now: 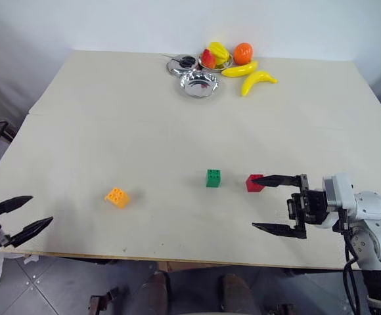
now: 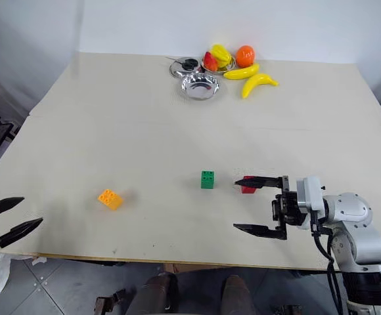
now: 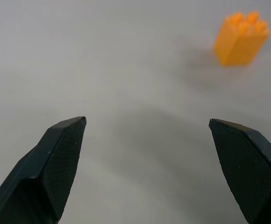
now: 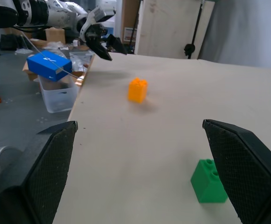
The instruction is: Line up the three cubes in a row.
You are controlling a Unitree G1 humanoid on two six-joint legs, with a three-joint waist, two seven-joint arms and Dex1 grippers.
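Both tools were spread wide and empty. The right tool (image 1: pixel 276 203) sat well above the red cube (image 1: pixel 253 184); the left tool (image 1: pixel 27 215) hung well away from the orange cube (image 1: pixel 117 197).

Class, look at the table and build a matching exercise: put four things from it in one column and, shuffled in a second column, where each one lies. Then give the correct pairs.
Things
1. small orange-yellow studded plastic brick
2. small green studded plastic brick
3. small red studded plastic brick
4. shiny round metal bowl

Places
A. far edge of the table, beside the yellow plastic bananas
B. partly hidden by the upper finger of the open right gripper
C. alone on the table's left part, nearest the open left gripper
D. between the other two bricks

Pairs: 1-C, 2-D, 3-B, 4-A
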